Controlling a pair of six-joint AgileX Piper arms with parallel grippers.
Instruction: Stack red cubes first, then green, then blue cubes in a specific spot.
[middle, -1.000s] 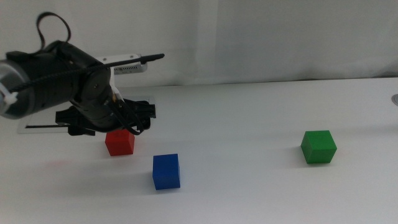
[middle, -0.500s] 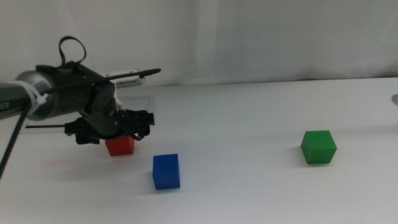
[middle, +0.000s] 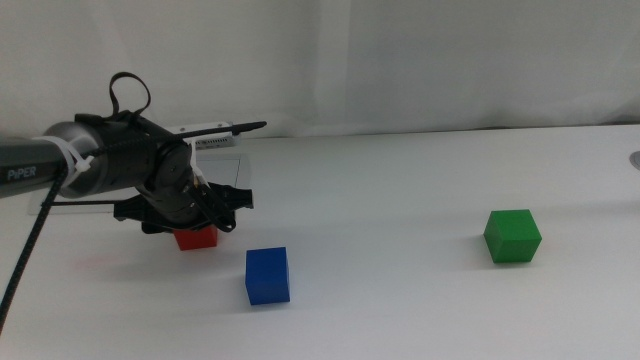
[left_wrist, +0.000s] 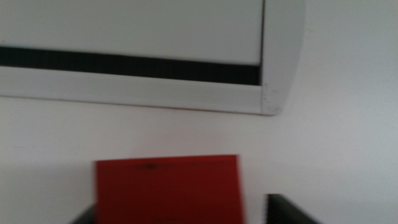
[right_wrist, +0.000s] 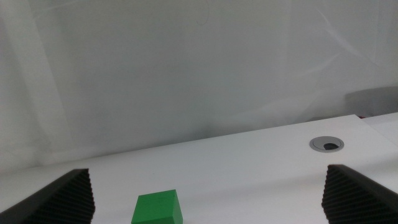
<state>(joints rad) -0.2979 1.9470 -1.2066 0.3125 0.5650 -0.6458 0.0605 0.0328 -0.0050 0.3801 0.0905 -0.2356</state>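
one red cube (middle: 196, 238), one green cube (middle: 513, 236), one blue cube (middle: 267, 275).

Red cube (middle: 196, 238), blue cube (middle: 267, 276), green cube (middle: 512, 236)

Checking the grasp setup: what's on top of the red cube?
The left pincer hangs over the red cube, jaws open either side; the cube's top face is hidden in the middle view. Nothing is stacked on it.

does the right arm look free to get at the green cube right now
Probably yes: the green cube sits alone on bare table ahead of the open right claw, and the left claw is far off at the red cube.
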